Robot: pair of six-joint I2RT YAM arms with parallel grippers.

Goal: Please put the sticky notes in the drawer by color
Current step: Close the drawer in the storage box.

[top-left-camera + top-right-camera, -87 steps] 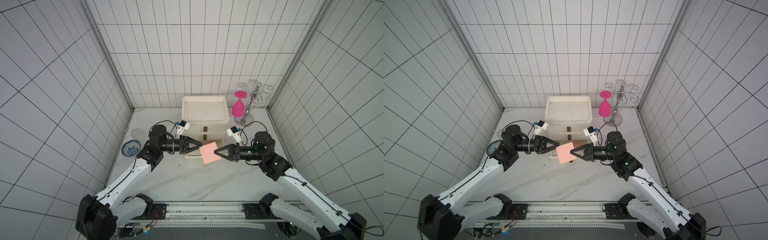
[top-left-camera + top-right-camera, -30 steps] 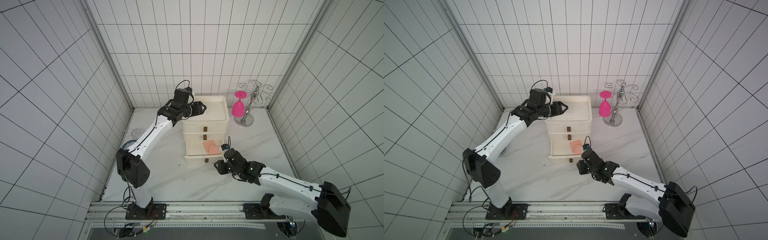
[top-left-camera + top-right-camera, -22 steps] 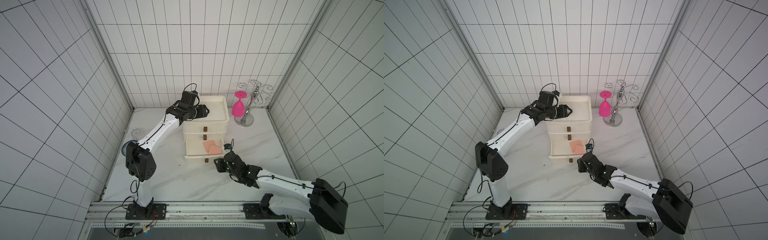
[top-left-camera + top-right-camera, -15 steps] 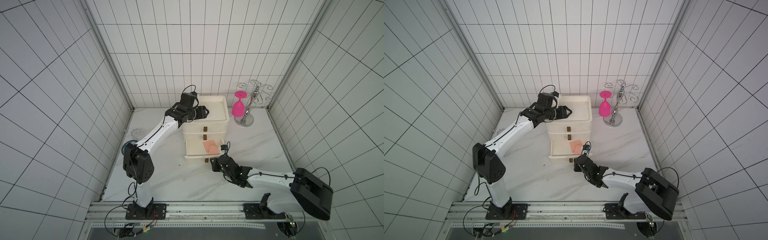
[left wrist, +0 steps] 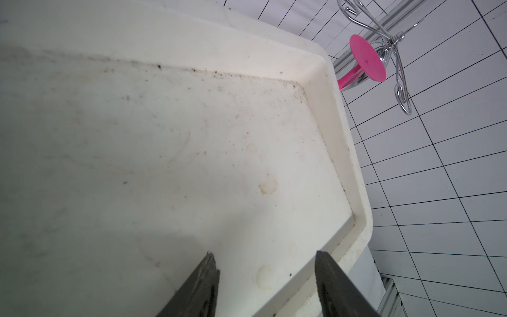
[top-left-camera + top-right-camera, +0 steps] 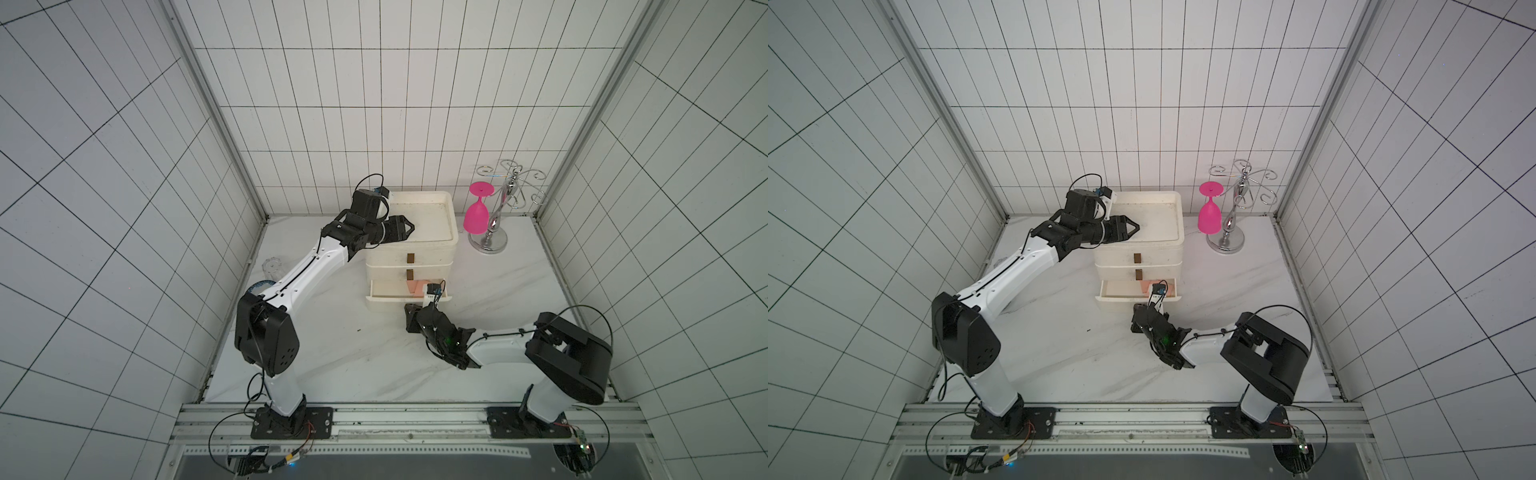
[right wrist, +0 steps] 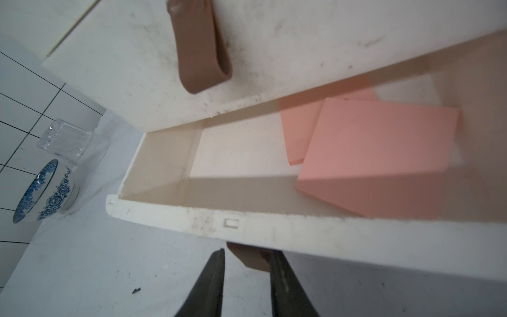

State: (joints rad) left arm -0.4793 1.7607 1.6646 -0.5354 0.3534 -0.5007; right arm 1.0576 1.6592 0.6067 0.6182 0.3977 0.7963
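Sticky notes [image 7: 378,153]: two salmon-pink square pads, plain and matte. They lie in the open bottom drawer, just past the right tool and behind the drawer's front wall. One overlaps a corner of the other.
Right tool [image 7: 247,255]: low over the bench [image 6: 353,353], with its fingers on either side of the brown tab handle [image 7: 247,260] and close against it. I cannot tell whether they pinch it.
Bottom drawer [image 7: 247,227]: pulled out toward the right tool, cream-white with a scuffed front edge. The rest of its floor is bare.
Drawer unit [image 6: 411,249]: just beyond the right tool. The two upper drawers are shut, each with its own brown tab.
Left tool [image 5: 266,256]: released, fingers apart with nothing between them, over the unit's top.
Lid [image 5: 337,137]: a shallow rimmed tray, stained and speckled, directly under the left tool.
Pink goblet [image 6: 477,214]: hangs upside down on a chrome rack [image 6: 505,208], beyond the left tool and past the lid's far corner.
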